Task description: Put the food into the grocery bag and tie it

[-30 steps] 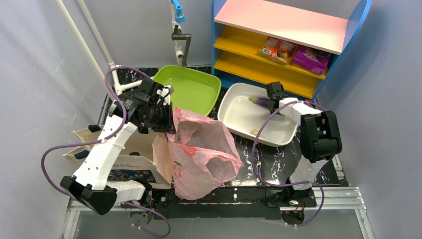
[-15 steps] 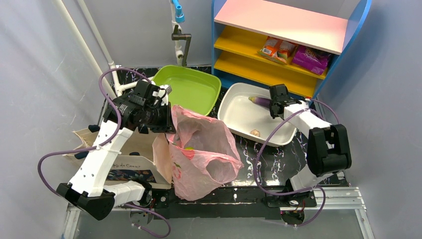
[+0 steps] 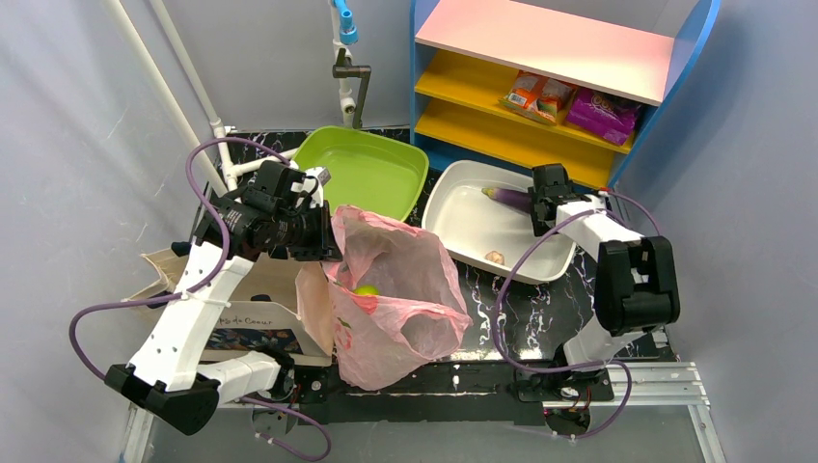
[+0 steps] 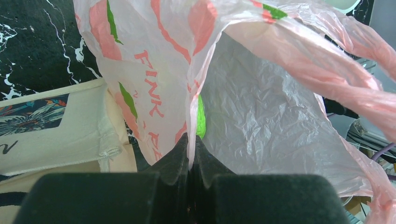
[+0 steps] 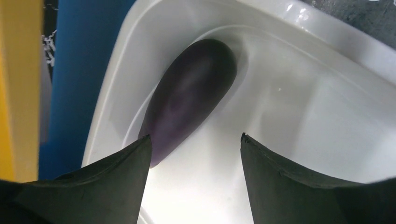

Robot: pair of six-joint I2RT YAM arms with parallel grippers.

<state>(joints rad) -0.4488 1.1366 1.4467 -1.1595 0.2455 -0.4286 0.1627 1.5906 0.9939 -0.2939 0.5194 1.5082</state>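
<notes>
Right gripper (image 5: 196,136), jaws apart, is over the eggplant (image 5: 191,98) in the white tray (image 5: 327,107); left gripper (image 4: 190,140) keeps the pink bag (image 4: 261,102) pinched open.

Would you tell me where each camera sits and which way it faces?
Top external: above and behind the bases, looking down on the table; left arm and right arm show.
Left wrist: on its arm, looking along the left gripper, shut on the pink bag.
Right wrist: on its arm, looking down past the open right gripper at the eggplant in the white tub.
Shared: top external also shows pink bag, eggplant, white tub.
</notes>
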